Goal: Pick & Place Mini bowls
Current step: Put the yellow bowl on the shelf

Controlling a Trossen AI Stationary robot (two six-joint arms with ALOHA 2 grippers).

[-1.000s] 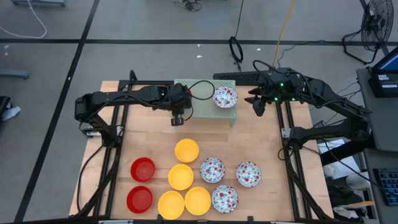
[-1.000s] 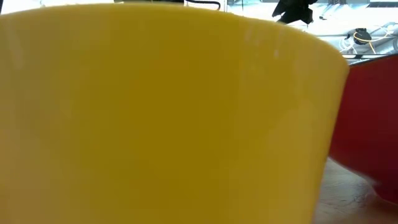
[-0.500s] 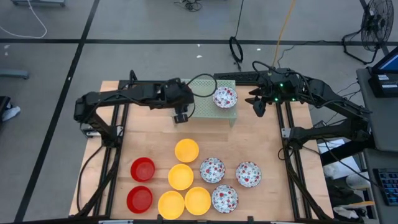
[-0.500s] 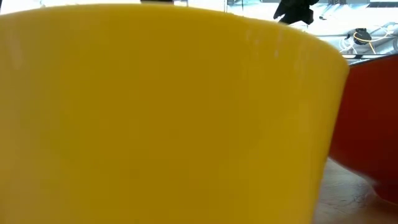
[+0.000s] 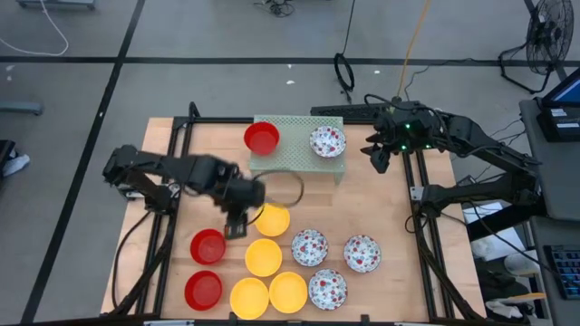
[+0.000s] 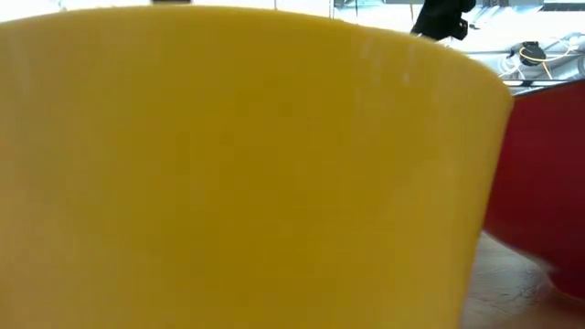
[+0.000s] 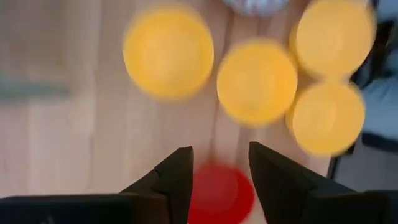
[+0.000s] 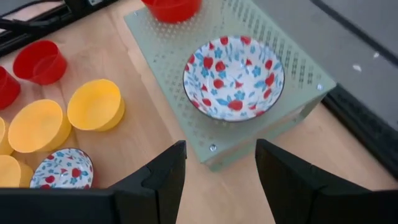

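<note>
Left gripper [image 5: 236, 224] hovered mid-frame, fingers apart, empty, beside yellow bowl [image 5: 272, 218]; right gripper [image 5: 379, 157] waited upper right, fingers parted.

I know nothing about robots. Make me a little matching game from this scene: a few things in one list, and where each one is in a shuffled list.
Things:
1. red bowl
2. left gripper
3. right gripper
4. floral bowl

Places:
A. beside the rack's right edge, empty
B. on the rack's right half
C. on the rack's left half
D. above the table, among the yellow and red bowls

Pairs: 1-C, 2-D, 3-A, 4-B
</note>
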